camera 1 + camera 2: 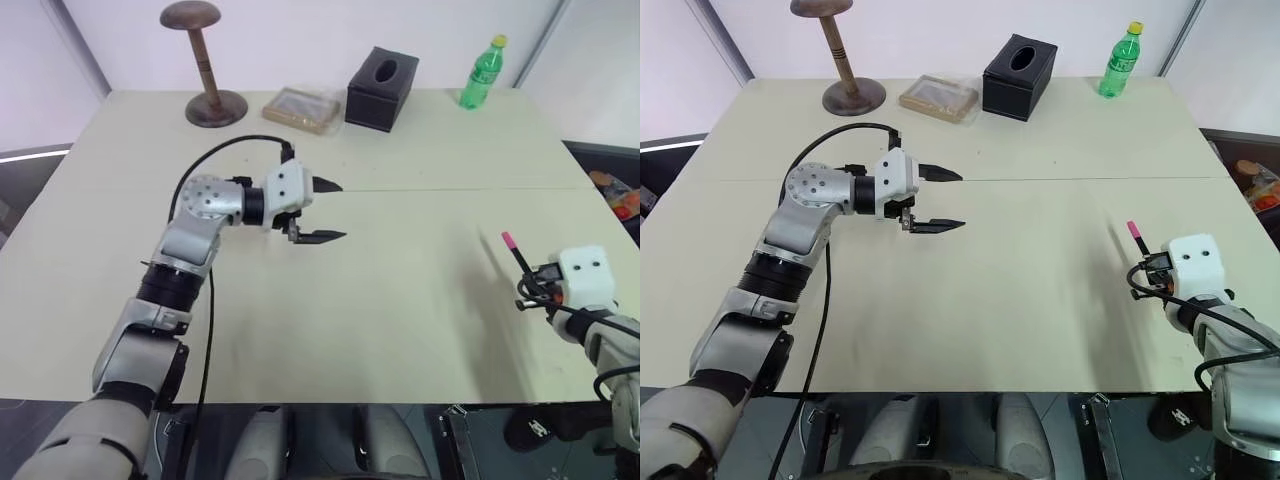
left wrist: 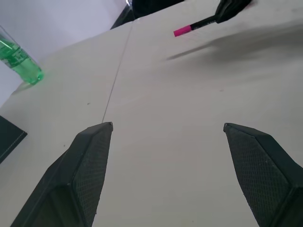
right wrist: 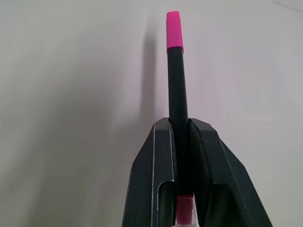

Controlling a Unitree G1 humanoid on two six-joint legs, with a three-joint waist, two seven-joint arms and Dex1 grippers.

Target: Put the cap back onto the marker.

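Wide pale table, seam running across its middle. Along the far edge: wooden stand with a round base, flat packet beside it, black tissue box, green bottle near the far right corner.

Over the table's middle-left, left arm reaching in, left gripper pointing toward the right, black fingers spread wide apart, nothing between them, hovering above bare tabletop just short of the seam.

At the near right edge, right gripper clenched on the marker. Black barrel pinched between the two pads, running out past the fingertips and angled up and away from the gripper. Pink cap seated on the marker's far tip, in line with the barrel; a second bit of pink visible at the rear end, down between the fingers. Marker held clear of the table, its shadow falling on the surface beside it.

Seen from the left wrist: marker and pink tip across the table, bottle off to one side, well apart from both grippers.
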